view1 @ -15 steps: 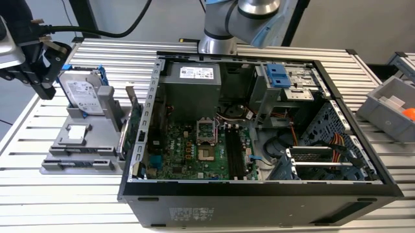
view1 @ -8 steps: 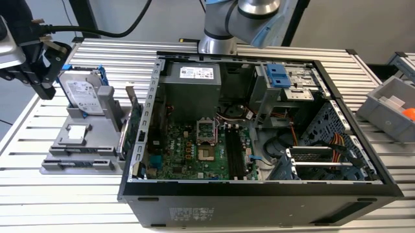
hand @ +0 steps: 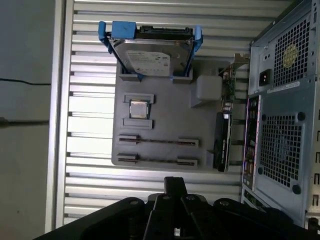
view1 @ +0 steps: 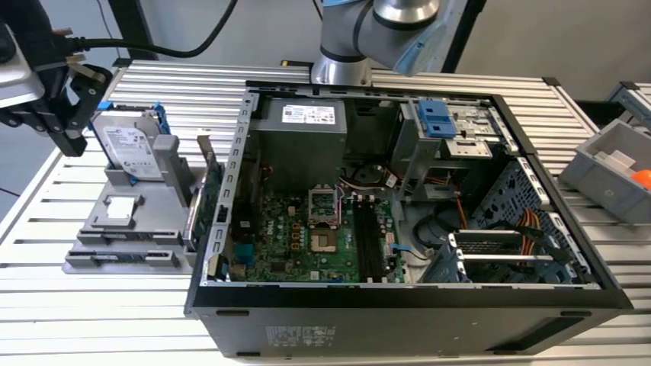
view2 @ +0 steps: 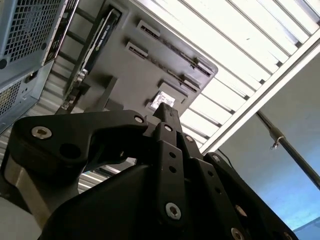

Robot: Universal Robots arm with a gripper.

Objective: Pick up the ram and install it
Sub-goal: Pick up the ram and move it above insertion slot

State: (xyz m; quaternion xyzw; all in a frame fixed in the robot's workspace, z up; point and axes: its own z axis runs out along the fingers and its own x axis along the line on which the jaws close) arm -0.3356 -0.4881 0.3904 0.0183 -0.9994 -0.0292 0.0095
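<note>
Claw (hand: 175, 181), closed and empty, hangs over the tray (view1: 81, 265) at 9 o'clock of the case (view1: 407, 320) in the exterior view, where the ram (hand: 157, 161) stands on edge in its slot, apparently so that its upper edge can be pinched.

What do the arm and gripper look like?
The arm is silver metal with light-blue joint caps. The gripper is matte black, with pinned link bars and silver screw heads; a black cable leads to it.
</note>
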